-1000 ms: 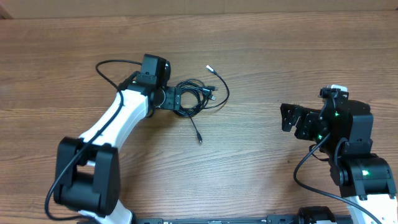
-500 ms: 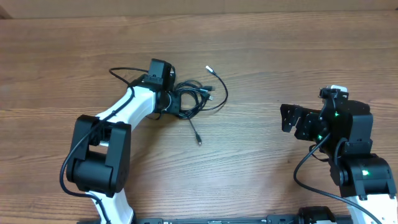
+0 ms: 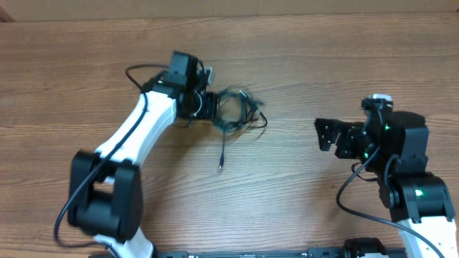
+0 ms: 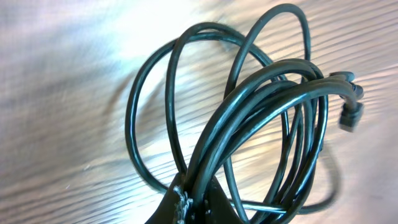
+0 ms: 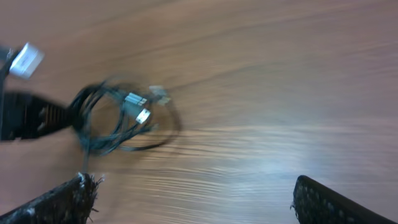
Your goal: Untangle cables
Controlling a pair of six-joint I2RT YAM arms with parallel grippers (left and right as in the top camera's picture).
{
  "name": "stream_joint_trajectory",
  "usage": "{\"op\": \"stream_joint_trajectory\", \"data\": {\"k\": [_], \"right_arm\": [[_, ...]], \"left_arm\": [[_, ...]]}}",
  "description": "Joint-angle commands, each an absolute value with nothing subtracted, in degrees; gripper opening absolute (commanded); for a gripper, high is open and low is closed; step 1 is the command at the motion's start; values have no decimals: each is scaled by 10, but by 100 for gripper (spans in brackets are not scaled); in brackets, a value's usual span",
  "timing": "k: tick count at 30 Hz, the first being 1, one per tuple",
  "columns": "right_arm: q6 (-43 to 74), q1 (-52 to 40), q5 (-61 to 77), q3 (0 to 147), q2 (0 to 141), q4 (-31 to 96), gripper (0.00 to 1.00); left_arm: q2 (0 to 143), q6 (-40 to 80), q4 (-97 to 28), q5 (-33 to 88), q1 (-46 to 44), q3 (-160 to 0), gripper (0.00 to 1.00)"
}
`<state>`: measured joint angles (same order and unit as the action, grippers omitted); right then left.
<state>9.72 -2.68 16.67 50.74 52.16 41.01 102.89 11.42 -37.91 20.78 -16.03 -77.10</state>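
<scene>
The cables [image 3: 237, 115] are a bundle of thin black cords in loose loops left of the table's middle. One cord trails down to a plug end [image 3: 221, 165]. My left gripper [image 3: 210, 107] is shut on the bundle's left side. In the left wrist view the cables [image 4: 208, 152] run out from between the shut fingertips of the left gripper [image 4: 194, 199] and fan into loops with a plug [image 4: 349, 115] at the right. My right gripper [image 3: 323, 136] stands open well to the right, apart from the cords. In its own view the right gripper [image 5: 199, 205] is open and the cables [image 5: 115, 121] look blurred, with silvery plugs [image 5: 140, 107].
Bare wooden table [image 3: 301, 201] lies between the two arms. The left arm's own thicker black cable [image 3: 140, 72] loops beside its wrist. A white tag [image 5: 25, 60] shows on the left gripper in the right wrist view.
My left gripper has shut on the cable bundle and shifted up and right with it. The trailing cord end slid left. The right gripper moved slightly left, still open.
</scene>
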Motion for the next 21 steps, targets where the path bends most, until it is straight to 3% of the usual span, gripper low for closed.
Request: {"op": "stream_joint_trajectory", "data": {"k": [1,7,11,21], "right_arm": [[74,-30,310,522,548,378,100],[74,-36,334,522,601,343,99],[75,-65,326,522,632,333,93],[145,-127,206,522,685,343,92]], "left_arm": [[972,76,-387,287,-181,-792,4],[959,56,-405,292,-225,-792,4],[959,56,-401,292,-256,-794,4],[958,80,-401,315,-270,-836,4]]}}
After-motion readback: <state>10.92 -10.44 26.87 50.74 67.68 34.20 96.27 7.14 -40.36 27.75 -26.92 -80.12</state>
